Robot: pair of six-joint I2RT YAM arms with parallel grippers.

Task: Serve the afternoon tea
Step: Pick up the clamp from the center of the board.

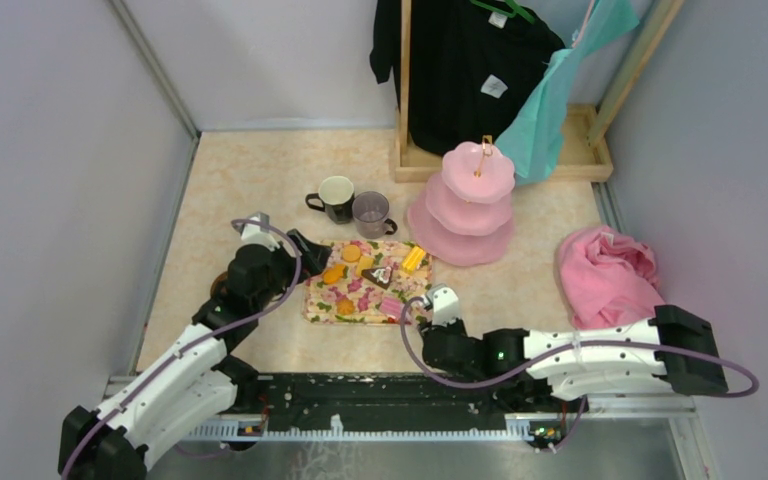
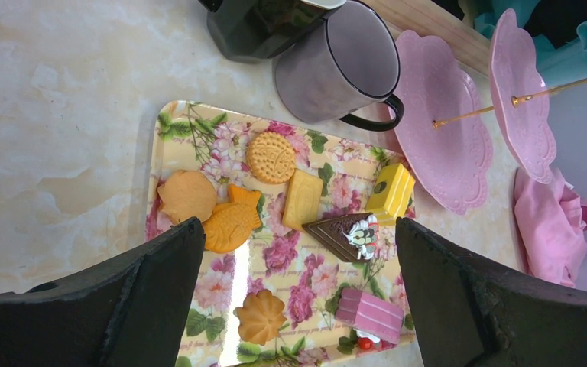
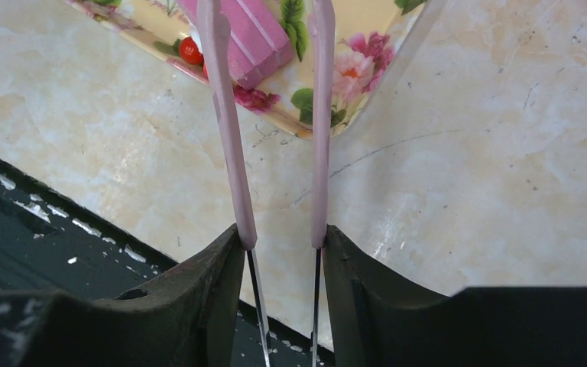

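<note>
Snacks (image 2: pixel 270 157) on flowered tray (image 2: pixel 170 145).
We see the left hand (image 2: pixel 298 229) spread wide over them; the right hand (image 3: pixel 283 235) pinches pink tongs (image 3: pixel 225 115) straddling a pink cake (image 3: pixel 256 42).

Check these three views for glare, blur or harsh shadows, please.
Top external: even light, soft shadows, everything sharp. Left wrist: a white glare streak on the flower-patterned tray; the open left pincer shows dark, nearly featureless. Right wrist: the pink tongs in the right pincer and the table look sharp.
</note>
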